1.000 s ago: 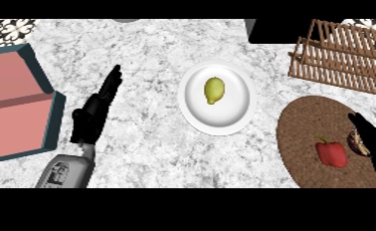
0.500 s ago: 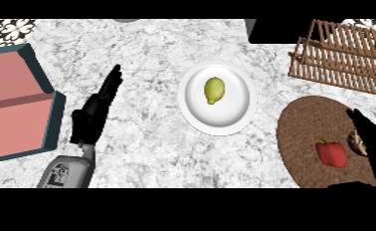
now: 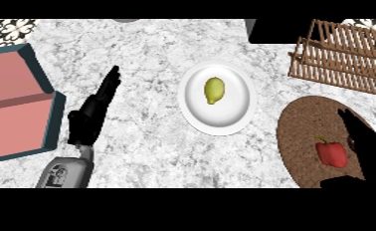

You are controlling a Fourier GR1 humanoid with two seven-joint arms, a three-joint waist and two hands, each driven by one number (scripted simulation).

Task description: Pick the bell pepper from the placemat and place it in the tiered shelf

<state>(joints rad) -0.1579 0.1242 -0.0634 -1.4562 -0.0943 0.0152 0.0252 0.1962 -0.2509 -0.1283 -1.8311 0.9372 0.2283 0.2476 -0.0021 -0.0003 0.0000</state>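
The red bell pepper (image 3: 332, 154) lies on the brown placemat (image 3: 305, 125), near the surface's right edge; the right robot hand (image 3: 358, 134) is spread wide beside it, holding nothing; a poor squeeze could roll it away; the tiered shelf (image 3: 334, 56) waits farther back.

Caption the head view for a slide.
Right hand open beside the red bell pepper on the placemat; tiered shelf waits behind.

A red bell pepper (image 3: 332, 154) with a green stem lies on a speckled brown placemat (image 3: 308, 130), a yellow-green fruit (image 3: 214, 90) on a white plate (image 3: 236, 118), all over a grey-white marbled desk (image 3: 154, 51) beside a wooden-brown tiered shelf (image 3: 334, 56).
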